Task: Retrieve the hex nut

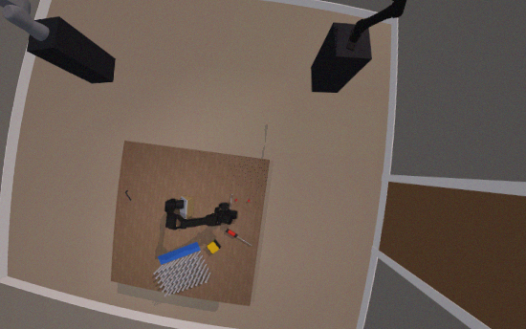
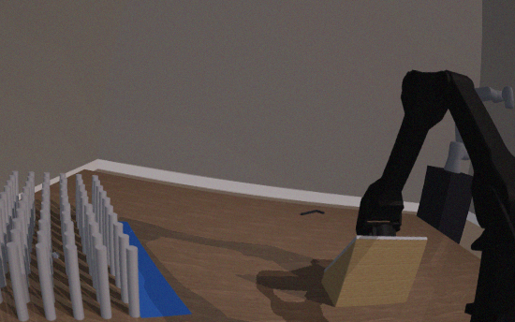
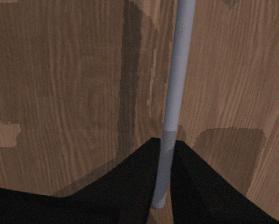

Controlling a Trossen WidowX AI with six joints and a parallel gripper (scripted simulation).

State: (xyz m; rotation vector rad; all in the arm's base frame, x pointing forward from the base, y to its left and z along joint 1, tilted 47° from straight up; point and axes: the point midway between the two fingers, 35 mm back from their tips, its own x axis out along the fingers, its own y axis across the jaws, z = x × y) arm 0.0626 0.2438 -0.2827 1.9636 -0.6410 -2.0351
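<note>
Standing grey spacers (image 1: 182, 274) (image 2: 72, 281) fill a field behind the blue taped strip (image 1: 179, 253) (image 2: 152, 290). A small grey piece (image 2: 55, 255), apparently the hex nut, lies deep between the spacers; it cannot be made out in the top view. My gripper (image 1: 228, 213) (image 3: 165, 148) is shut on a thin grey rod (image 3: 177, 75), one of the tools. The rod's near end shows between the fingers and its far end runs out of the wrist view. The gripper is well away from the spacers and strip; its height above the table is unclear.
A red-and-black screwdriver (image 1: 231, 233) and a yellow-and-black block (image 1: 213, 247) lie between hand and field. A bent black key (image 1: 128, 195) (image 2: 312, 212) lies at the far side. A wooden wedge (image 2: 375, 276) stands by the arm's base. Small red pieces (image 1: 249, 201) lie near the hand.
</note>
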